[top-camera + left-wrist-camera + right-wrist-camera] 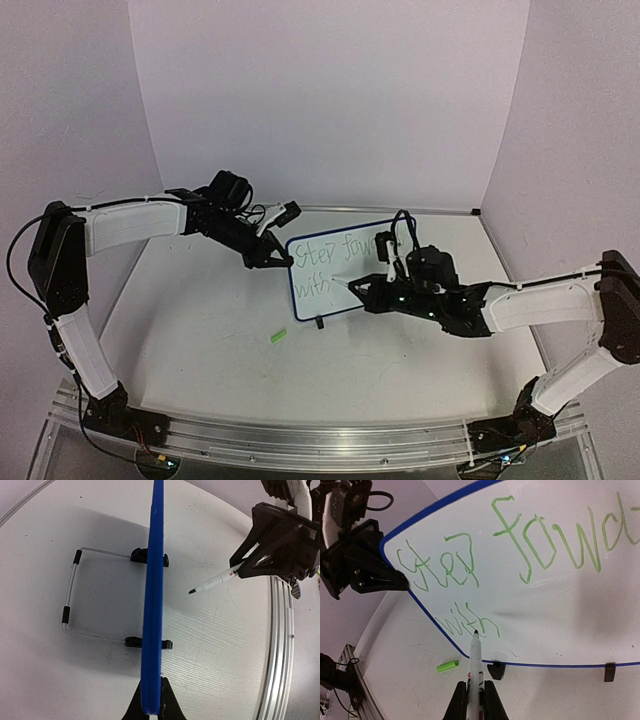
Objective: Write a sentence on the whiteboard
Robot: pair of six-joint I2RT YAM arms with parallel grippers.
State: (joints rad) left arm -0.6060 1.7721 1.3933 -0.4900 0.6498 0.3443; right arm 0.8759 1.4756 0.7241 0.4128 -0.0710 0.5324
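Whiteboard (345, 300) upright on tabletop (190, 340), left tool (151, 702) clenched on its blue edge; right tool (475, 692) grasps marker (476, 655), tip near sentence (470, 623) ending "with", so likely best: light steady strokes, gap before next word.

- Back wall (330, 100): plain pale lilac panel, matt and unmarked, filling the upper centre of the top view.
- Left wall (60, 100): same lilac, angled inward, meeting the back wall at a vertical seam in the upper left.
- Right wall (580, 120): same lilac, a shade greyer, with its seam in the upper right.
- Table (200, 330): white top across the lower half, with faint wood grain and small dark scuffs and specks.
- Strip (440, 210): thin pale edging along the table's far edge, right of centre.
- Rail (320, 440): ribbed aluminium, spanning the bottom of the frame.
- Light: soft, from overhead, casting blurred grey shadows on the table top.
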